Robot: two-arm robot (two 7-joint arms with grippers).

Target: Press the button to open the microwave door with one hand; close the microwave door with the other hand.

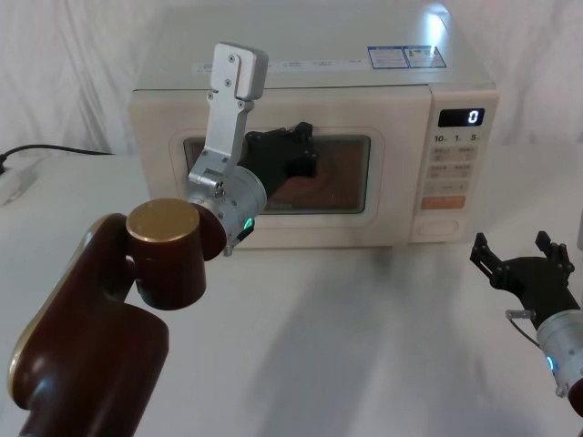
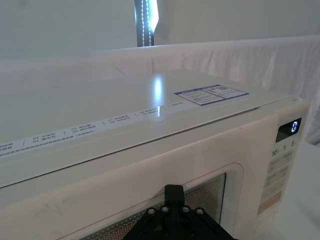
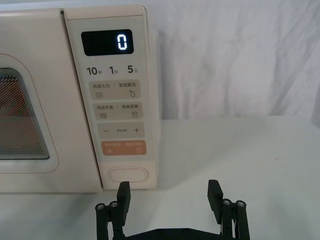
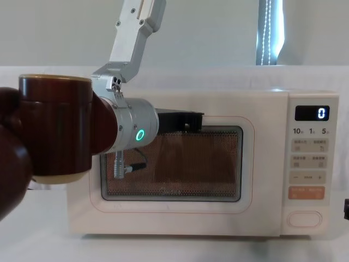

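Microwave door (image 1: 273, 173) closed, left gripper (image 1: 296, 150) against its glass at 12 o'clock, fingers closed, right gripper (image 3: 170, 192) with fingers apart, just at 6 o'clock of the button (image 3: 129, 175), not touching

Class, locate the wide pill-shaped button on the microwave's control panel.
The button sits at the bottom of the control panel, on the microwave's right side, directly below the orange key; the open right gripper hovers just before it.

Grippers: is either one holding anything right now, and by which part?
Nothing is held. The right gripper is open, short of the button; the left gripper is at the microwave door, gripping nothing.
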